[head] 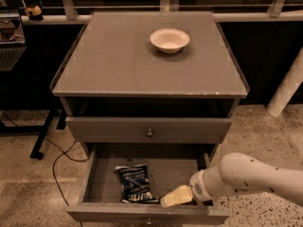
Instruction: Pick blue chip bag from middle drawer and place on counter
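Observation:
The blue chip bag lies flat on the floor of the open middle drawer, left of centre. My gripper reaches in from the right on a white arm and sits low over the drawer's front right part, just right of the bag. The counter is the grey cabinet top above, with a white bowl near its back.
A closed grey drawer front with a round metal knob sits just above the open drawer. A black cable runs on the speckled floor at left. A white post stands at right.

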{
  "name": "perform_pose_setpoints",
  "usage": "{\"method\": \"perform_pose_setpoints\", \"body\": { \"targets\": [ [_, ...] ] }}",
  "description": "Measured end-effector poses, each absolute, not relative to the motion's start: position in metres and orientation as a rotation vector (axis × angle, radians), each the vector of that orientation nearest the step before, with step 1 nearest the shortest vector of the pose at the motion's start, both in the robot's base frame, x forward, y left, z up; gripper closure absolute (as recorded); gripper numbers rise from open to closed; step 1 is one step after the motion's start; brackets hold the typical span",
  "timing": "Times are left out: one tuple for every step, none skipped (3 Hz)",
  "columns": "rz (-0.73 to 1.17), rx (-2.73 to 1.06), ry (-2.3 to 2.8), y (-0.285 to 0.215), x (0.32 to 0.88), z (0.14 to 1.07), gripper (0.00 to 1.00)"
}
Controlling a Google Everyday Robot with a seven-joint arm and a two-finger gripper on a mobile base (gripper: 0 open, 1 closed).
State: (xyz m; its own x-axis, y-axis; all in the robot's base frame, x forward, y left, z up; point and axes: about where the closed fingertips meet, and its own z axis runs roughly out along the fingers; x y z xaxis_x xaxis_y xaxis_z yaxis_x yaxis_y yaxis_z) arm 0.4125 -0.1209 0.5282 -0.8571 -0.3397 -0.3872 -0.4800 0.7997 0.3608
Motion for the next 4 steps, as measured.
{"method": "perform_pose_setpoints", "body": {
  "targets": [
    [0.658, -0.528, 2.696, -0.128, 0.411, 0.514, 0.0],
    [0.64, -0.501, 2.683, -0.115, 0.428, 0.495, 0.0],
    [0.642, -0.564, 2.655, -0.083, 0.451, 0.485, 0.0],
    [0.643, -0.638, 2.635, -0.054, 0.47, 0.477, 0.0]
  ]
}}
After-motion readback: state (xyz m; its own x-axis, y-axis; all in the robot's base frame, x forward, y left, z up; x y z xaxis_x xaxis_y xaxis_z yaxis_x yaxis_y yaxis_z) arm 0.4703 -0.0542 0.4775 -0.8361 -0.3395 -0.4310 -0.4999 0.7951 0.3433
